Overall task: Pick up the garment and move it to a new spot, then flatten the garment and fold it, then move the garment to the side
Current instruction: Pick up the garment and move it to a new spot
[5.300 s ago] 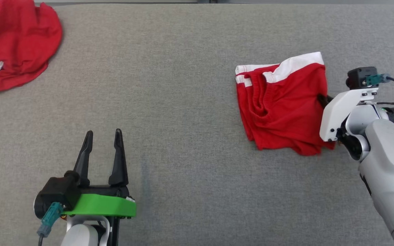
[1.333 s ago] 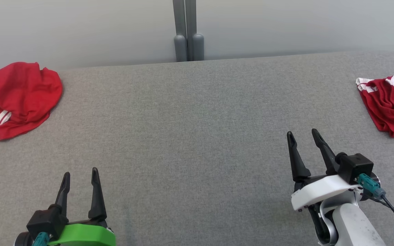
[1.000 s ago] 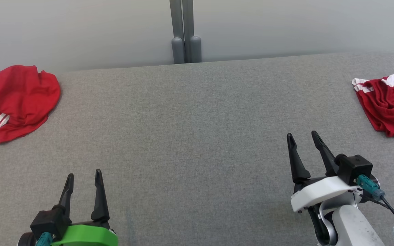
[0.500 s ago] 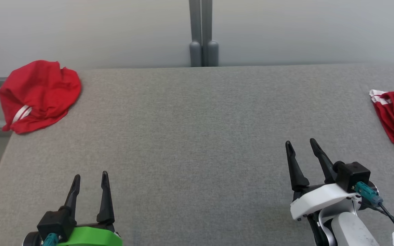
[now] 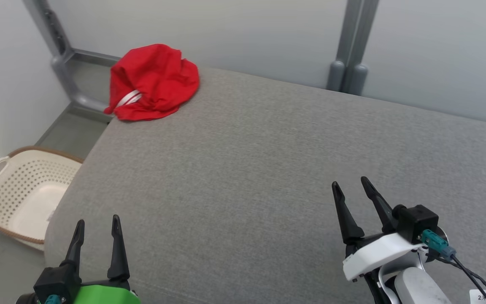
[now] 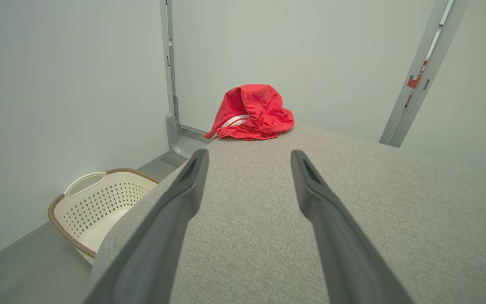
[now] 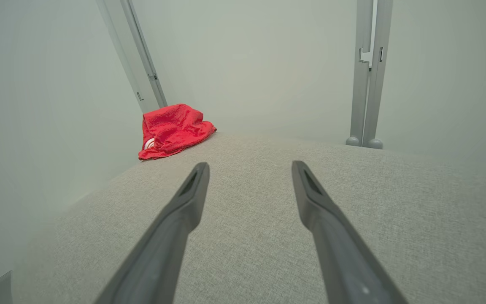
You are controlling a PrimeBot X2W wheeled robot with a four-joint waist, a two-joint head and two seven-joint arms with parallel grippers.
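Basket with little holes is sitting on the floor, far left. The left gripper is hanging over the grey table, fingers wide apart, holding nothing. The red garment is lying bunched up on the table's far left corner. The right gripper is spreading its fingers wide too, holding nothing.

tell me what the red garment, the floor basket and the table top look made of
Red garment: soft matte cloth, judging by its limp, crumpled folds. Basket: probably moulded cream plastic, with regular punched holes and a brown rim. Table top: grey matte fabric covering, showing a fine flecked weave.
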